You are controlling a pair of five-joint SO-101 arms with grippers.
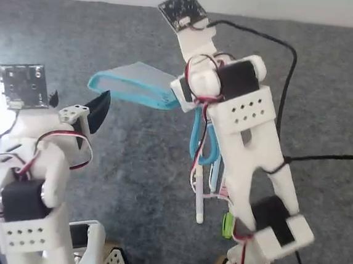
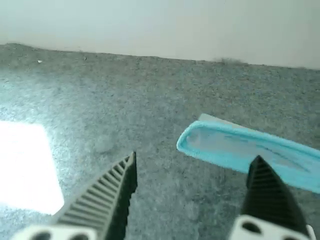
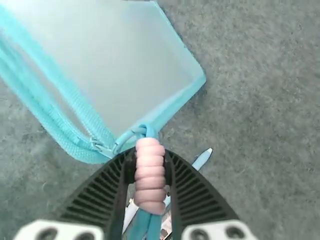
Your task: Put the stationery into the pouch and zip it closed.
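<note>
Surface: grey and speckled, carrying both arms and all the stationery but the pouch.

Pouch: frosted, with teal edging, stretched out between the two hands. One corner is at the right hand and the far end points at the left hand. In the right wrist view the two teal zip tapes run apart, so the mouth looks open, though I can't be sure from this angle. In the left wrist view its rounded end sits just ahead of the open fingers.

Left hand: spread wide with nothing between the fingers, and the pouch end is close in front. From above it sits at the picture's left, just short of the pouch.

Right hand: pressed together, pinching the pink bead right at the pouch's corner. The high view shows it mid-frame.

Strap: a teal loop hanging from that pouch corner down alongside the right arm.

Pen: white, lying on the surface beside the right arm, outside the pouch.

Bead: pink and ribbed, threaded on the strap and clamped between the right fingers.

Blue tip: a pale blue point on the surface, peeking out just past the right hand.

Green piece: small and bright green, on the surface by the right arm's base, too small to name.
</note>
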